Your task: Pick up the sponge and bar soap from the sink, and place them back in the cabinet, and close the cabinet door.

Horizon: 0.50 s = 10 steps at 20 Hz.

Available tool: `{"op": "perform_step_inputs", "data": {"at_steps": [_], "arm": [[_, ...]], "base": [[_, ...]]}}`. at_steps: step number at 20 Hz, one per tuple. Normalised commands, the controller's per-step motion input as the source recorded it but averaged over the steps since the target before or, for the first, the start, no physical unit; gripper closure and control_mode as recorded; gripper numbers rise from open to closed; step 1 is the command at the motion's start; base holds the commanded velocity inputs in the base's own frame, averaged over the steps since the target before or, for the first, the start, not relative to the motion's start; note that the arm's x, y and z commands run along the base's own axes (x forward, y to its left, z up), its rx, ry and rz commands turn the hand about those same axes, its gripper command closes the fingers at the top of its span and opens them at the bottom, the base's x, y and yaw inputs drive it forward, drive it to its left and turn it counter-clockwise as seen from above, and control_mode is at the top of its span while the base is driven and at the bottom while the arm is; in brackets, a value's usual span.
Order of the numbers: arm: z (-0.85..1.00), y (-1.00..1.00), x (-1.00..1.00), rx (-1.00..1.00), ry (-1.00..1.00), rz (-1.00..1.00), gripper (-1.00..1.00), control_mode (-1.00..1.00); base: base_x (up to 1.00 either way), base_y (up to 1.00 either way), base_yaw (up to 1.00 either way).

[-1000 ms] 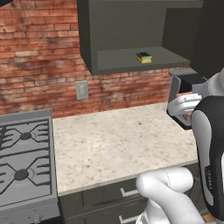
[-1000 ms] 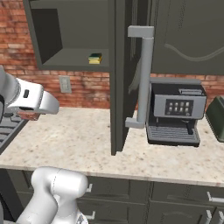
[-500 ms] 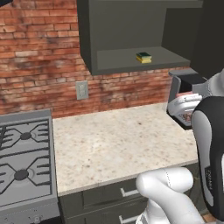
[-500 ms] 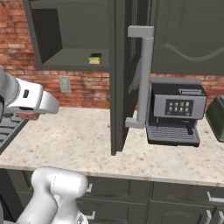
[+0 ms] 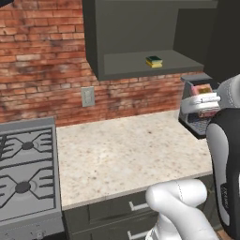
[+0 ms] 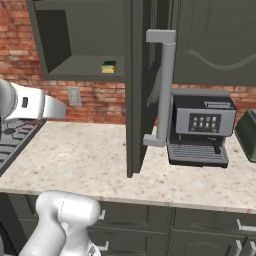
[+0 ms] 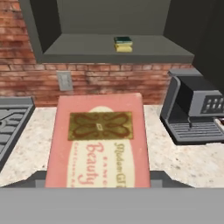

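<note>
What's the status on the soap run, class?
Claw shut on bar soap. Sponge already on cabinet shelf. Cabinet door open; path clear over counter.

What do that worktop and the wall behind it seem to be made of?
The pale speckled countertop looks like polished stone, perhaps granite: beige with fine dark flecks and no seams. The red wall looks like rough, matte brick: staggered reddish blocks with pale mortar lines. As a rendered scene, both are only surface patterns.

Open cabinet (image 5: 140, 42) up on the brick wall (image 5: 42, 61), sponge (image 5: 153, 61) lying on its shelf. Stove (image 5: 26, 173) at near left, speckled counter (image 5: 126, 150) beside it. Gripper (image 5: 202, 101) at right, closed on the bar soap (image 5: 201, 90).
</note>
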Motion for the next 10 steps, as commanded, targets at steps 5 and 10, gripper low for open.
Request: {"op": "perform_step_inputs", "data": {"at_steps": [5,10], "arm": [[0.52,0.00,0.40,0.00,-0.12,0.00,1.00,-1.00],[0.23,0.00,0.35,0.00,-0.18,0.00,1.00,-1.00]], "base": [[0.00,0.00,0.00],[0.00,0.00,0.00]]}}
